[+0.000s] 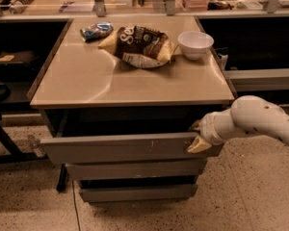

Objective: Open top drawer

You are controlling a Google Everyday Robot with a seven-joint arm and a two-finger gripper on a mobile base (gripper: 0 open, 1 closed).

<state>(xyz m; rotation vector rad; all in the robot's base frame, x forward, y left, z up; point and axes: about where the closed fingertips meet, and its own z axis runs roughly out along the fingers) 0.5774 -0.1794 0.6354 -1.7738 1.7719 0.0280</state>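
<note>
The top drawer (125, 148) is a wide grey metal front under the beige cabinet top, with pale scratches right of centre. It stands pulled out a little, with a dark gap behind its upper edge. My gripper (197, 136) is at the drawer's right end, on a white arm coming from the right. One yellowish fingertip (198, 146) lies over the front's top right corner, another fingertip (195, 126) sits behind the upper edge. Two shorter grey drawer fronts (135, 170) sit below, closed.
On the cabinet top (86, 81) lie a brown chip bag (142, 44), a blue snack packet (96, 30) and a white bowl (195, 43). A long counter (135, 4) runs behind. Dark shelving flanks the cabinet. A black stand leg (62, 177) is at lower left on speckled floor.
</note>
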